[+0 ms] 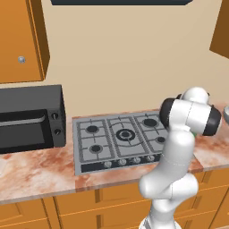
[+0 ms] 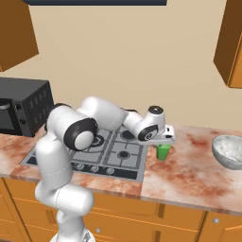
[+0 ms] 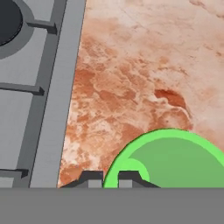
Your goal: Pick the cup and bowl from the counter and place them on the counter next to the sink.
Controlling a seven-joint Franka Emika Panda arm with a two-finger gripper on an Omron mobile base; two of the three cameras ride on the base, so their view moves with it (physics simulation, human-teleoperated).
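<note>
Fingers (image 3: 106, 180) sit at 6 o'clock in the hand view, two dark tips close together, pinching the near rim of the green cup (image 3: 175, 162): one tip outside the wall, one just inside. Cup stands upright on the bench (image 3: 144, 78), its round opening facing the camera. Grey stove (image 3: 39, 87) edge runs along 9 o'clock, just beside the cup.

Right base view: white arm reaches from 8 o'clock across the stove (image 2: 113, 156); the hand hangs directly over the cup (image 2: 162, 151), which stands on the pink marbled bench (image 2: 189, 175) just off the stove's right edge. Bowl (image 2: 229, 150), silver-grey with a pale inside, rests on the bench at 3 o'clock, well apart from the cup. Black microwave (image 2: 23, 106) sits at 9 o'clock.

Left base view: arm blocks the cup; bowl (image 1: 226, 115) barely shows at 3 o'clock.
</note>
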